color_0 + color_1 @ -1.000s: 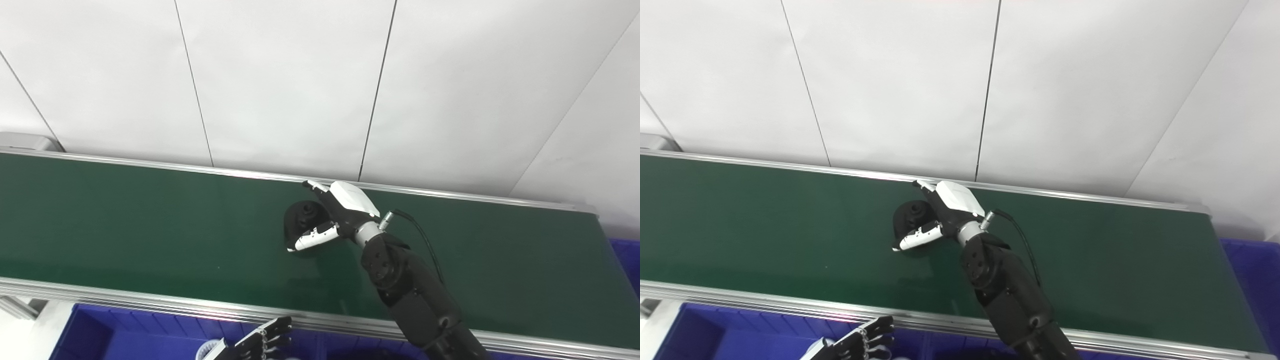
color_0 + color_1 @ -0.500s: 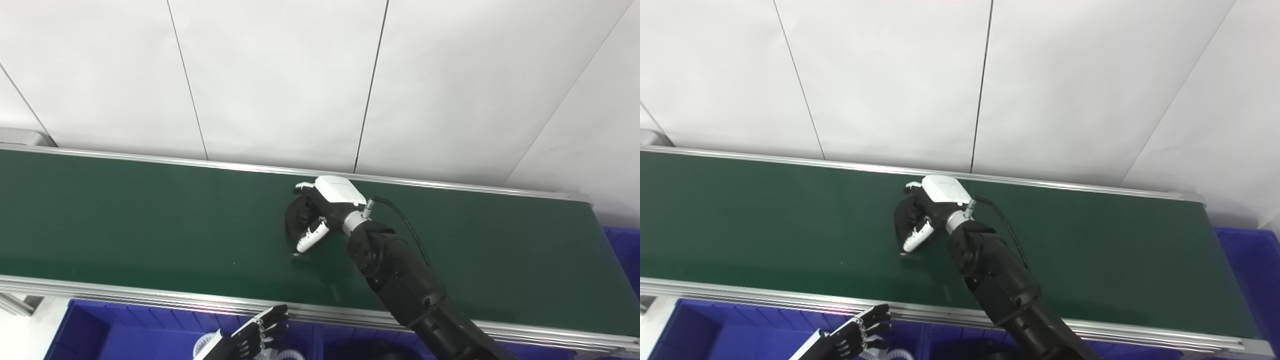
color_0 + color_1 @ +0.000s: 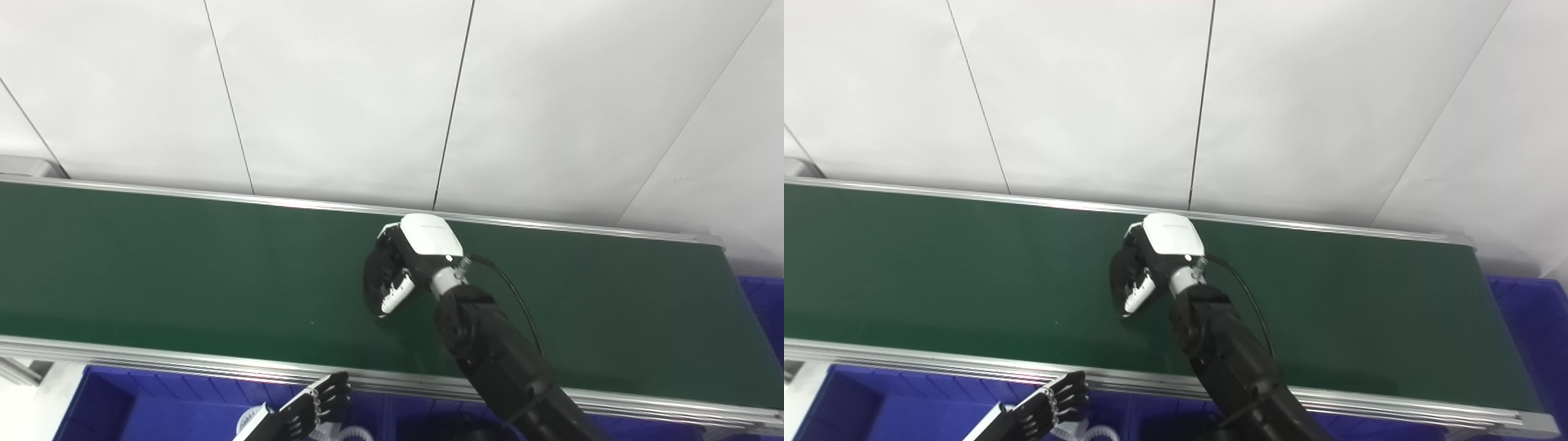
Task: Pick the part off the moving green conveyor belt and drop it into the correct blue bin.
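Observation:
A black round part sits at the middle of the green conveyor belt, tipped up on edge. My right hand covers it from the right. Its fingers curl over the part's top and its white-tipped thumb presses the near side, so the hand is shut on the part. The part's lower edge is at the belt surface, and whether it touches cannot be told. My left hand hangs low at the picture's bottom edge over a blue bin, fingers apart and holding nothing.
Aluminium rails run along the belt's near and far edges. White ring-shaped parts lie in the blue bins below the near rail. Another blue bin stands past the belt's right end. A white panelled wall rises behind.
My right hand has closed its fingers and thumb around the black part and shifted slightly right with it. The left hand has barely moved.

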`<action>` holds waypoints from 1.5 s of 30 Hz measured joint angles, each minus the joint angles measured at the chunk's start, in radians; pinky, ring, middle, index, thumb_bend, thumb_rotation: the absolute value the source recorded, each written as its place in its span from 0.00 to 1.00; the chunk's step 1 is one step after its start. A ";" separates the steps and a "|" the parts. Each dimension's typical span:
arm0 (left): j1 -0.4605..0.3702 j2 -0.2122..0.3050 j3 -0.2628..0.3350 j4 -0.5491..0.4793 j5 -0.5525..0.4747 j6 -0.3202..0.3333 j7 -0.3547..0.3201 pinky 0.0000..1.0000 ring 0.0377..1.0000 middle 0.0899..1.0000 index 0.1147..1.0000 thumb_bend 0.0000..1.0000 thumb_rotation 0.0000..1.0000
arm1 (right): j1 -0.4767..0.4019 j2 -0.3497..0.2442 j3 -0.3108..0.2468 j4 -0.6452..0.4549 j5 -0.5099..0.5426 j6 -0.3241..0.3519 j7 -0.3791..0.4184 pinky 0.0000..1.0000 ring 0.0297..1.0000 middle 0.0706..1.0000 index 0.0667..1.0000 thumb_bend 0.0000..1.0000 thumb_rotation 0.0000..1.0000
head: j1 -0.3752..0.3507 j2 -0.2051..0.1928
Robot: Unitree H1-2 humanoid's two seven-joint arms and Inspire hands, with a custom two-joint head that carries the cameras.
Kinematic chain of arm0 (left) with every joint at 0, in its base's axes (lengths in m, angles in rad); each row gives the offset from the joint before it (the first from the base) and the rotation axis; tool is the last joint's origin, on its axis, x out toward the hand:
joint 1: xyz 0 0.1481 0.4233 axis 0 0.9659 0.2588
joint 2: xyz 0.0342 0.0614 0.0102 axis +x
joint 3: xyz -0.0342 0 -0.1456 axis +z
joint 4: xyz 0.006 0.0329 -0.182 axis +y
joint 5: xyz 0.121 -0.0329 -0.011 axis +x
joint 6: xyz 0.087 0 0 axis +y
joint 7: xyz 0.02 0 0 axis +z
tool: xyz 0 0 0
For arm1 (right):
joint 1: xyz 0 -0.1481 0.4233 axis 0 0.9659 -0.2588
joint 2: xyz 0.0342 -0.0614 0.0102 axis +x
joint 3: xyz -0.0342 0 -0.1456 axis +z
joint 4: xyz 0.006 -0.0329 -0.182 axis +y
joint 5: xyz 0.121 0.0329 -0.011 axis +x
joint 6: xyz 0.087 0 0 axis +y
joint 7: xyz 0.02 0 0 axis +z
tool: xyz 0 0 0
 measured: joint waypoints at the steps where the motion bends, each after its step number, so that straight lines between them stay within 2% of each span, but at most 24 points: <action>1: 0.000 0.000 -0.001 0.000 0.007 0.000 0.007 0.84 0.88 0.89 0.90 0.43 0.70 | 0.016 -0.003 -0.003 -0.026 -0.001 0.000 -0.003 0.38 0.42 0.47 0.45 0.52 0.00 | -0.006 0.005; 5: 0.003 0.001 0.000 0.000 -0.003 0.000 0.007 0.86 0.89 0.89 0.89 0.41 0.66 | 0.096 -0.013 -0.024 -0.204 -0.003 0.003 0.004 0.42 0.45 0.49 0.42 0.52 0.00 | -0.014 0.014; 7: 0.006 0.000 0.000 -0.002 -0.014 0.000 0.005 0.85 0.88 0.88 0.90 0.45 0.73 | 0.131 -0.023 -0.043 -0.306 -0.015 0.007 0.023 0.43 0.46 0.50 0.41 0.51 0.00 | -0.020 0.026; 9: 0.008 0.000 0.000 -0.007 -0.010 0.000 0.013 0.85 0.88 0.88 0.90 0.46 0.75 | 0.173 -0.040 -0.058 -0.415 -0.041 0.016 0.040 0.43 0.46 0.50 0.41 0.52 0.00 | -0.023 0.029; 12: 0.009 0.002 -0.001 -0.009 0.008 0.000 0.018 0.84 0.88 0.89 0.90 0.51 0.83 | 0.237 -0.059 -0.085 -0.524 -0.059 0.030 0.075 0.42 0.45 0.49 0.42 0.52 0.00 | -0.028 0.044; 13: 0.009 0.003 -0.003 -0.010 0.011 0.000 0.019 0.84 0.88 0.89 0.91 0.53 0.86 | 0.271 -0.065 -0.100 -0.576 -0.065 0.032 0.087 0.42 0.45 0.49 0.42 0.52 0.00 | -0.029 0.055; 15: 0.013 0.003 -0.003 -0.020 0.006 0.000 0.016 0.86 0.88 0.89 0.90 0.51 0.83 | 0.352 -0.080 -0.125 -0.691 -0.083 0.034 0.109 0.42 0.45 0.48 0.42 0.52 0.00 | -0.029 0.064; 18: 0.015 0.002 -0.001 -0.034 -0.012 0.000 0.011 0.86 0.88 0.90 0.90 0.50 0.85 | 0.473 -0.096 -0.172 -0.835 -0.097 0.038 0.140 0.45 0.47 0.48 0.40 0.51 0.00 | -0.034 0.090; 20: 0.011 0.001 -0.002 -0.036 -0.021 0.000 0.006 0.86 0.89 0.90 0.90 0.49 0.84 | 0.554 -0.110 -0.207 -0.904 -0.097 0.037 0.157 0.46 0.46 0.48 0.40 0.51 0.00 | -0.038 0.115; 21: 0.011 0.001 -0.002 -0.040 -0.029 0.000 0.005 0.86 0.89 0.90 0.90 0.49 0.86 | 0.591 -0.117 -0.217 -0.928 -0.098 0.037 0.159 0.41 0.43 0.46 0.43 0.52 0.00 | -0.038 0.115; 23: 0.010 0.002 -0.006 -0.047 -0.034 0.000 0.005 0.86 0.89 0.91 0.90 0.49 0.90 | 0.661 -0.134 -0.240 -0.967 -0.098 0.035 0.169 0.38 0.41 0.45 0.45 0.52 0.00 | -0.041 0.147; 24: 0.011 0.002 -0.007 -0.059 -0.034 0.000 0.006 0.86 0.89 0.91 0.90 0.49 0.90 | 0.699 -0.143 -0.249 -0.984 -0.098 0.028 0.170 0.38 0.41 0.45 0.45 0.52 0.00 | -0.041 0.150; 27: 0.012 0.003 -0.013 -0.074 -0.040 -0.001 0.012 0.83 0.89 0.91 0.89 0.45 0.85 | 0.798 -0.164 -0.274 -0.995 -0.087 0.009 0.167 0.37 0.40 0.44 0.47 0.52 0.00 | -0.037 0.166; 31: 0.011 0.008 -0.040 -0.079 -0.061 -0.001 0.017 0.83 0.89 0.92 0.90 0.51 0.87 | 0.914 -0.178 -0.321 -0.970 -0.069 -0.002 0.149 0.36 0.39 0.44 0.47 0.52 0.00 | -0.020 0.195; 33: 0.010 0.012 -0.049 -0.088 -0.060 -0.001 0.019 0.83 0.89 0.92 0.90 0.50 0.88 | 0.952 -0.182 -0.345 -0.934 -0.046 -0.009 0.146 0.38 0.40 0.44 0.47 0.51 0.00 | -0.012 0.209; 35: 0.005 0.015 -0.053 -0.102 -0.061 -0.001 0.025 0.82 0.89 0.92 0.89 0.48 0.88 | 0.977 -0.182 -0.366 -0.903 -0.021 -0.025 0.128 0.29 0.35 0.41 0.48 0.51 0.00 | -0.008 0.218; 37: 0.002 0.015 -0.055 -0.108 -0.061 -0.001 0.035 0.83 0.89 0.92 0.89 0.48 0.88 | 0.995 -0.182 -0.386 -0.874 -0.007 -0.036 0.104 0.27 0.35 0.41 0.48 0.51 0.00 | -0.008 0.218; 41: 0.004 0.017 -0.066 -0.111 -0.061 0.001 0.052 0.83 0.89 0.91 0.89 0.53 0.90 | 0.996 -0.182 -0.403 -0.828 -0.006 -0.037 0.106 0.35 0.38 0.40 0.48 0.51 0.00 | 0.005 0.225; 43: 0.004 0.021 -0.074 -0.113 -0.061 0.005 0.056 0.83 0.89 0.92 0.89 0.51 0.90 | 0.994 -0.180 -0.403 -0.803 -0.004 -0.038 0.108 0.44 0.40 0.43 0.50 0.51 0.00 | 0.008 0.224; 44: 0.005 0.024 -0.078 -0.118 -0.061 0.008 0.059 0.83 0.89 0.92 0.89 0.51 0.90 | 0.991 -0.177 -0.403 -0.779 0.000 -0.038 0.103 0.45 0.40 0.44 0.50 0.51 0.00 | 0.008 0.224; 45: 0.005 0.026 -0.081 -0.123 -0.061 0.011 0.061 0.82 0.89 0.92 0.89 0.50 0.90 | 0.987 -0.176 -0.403 -0.758 0.004 -0.039 0.101 0.48 0.49 0.44 0.48 0.52 0.00 | 0.008 0.224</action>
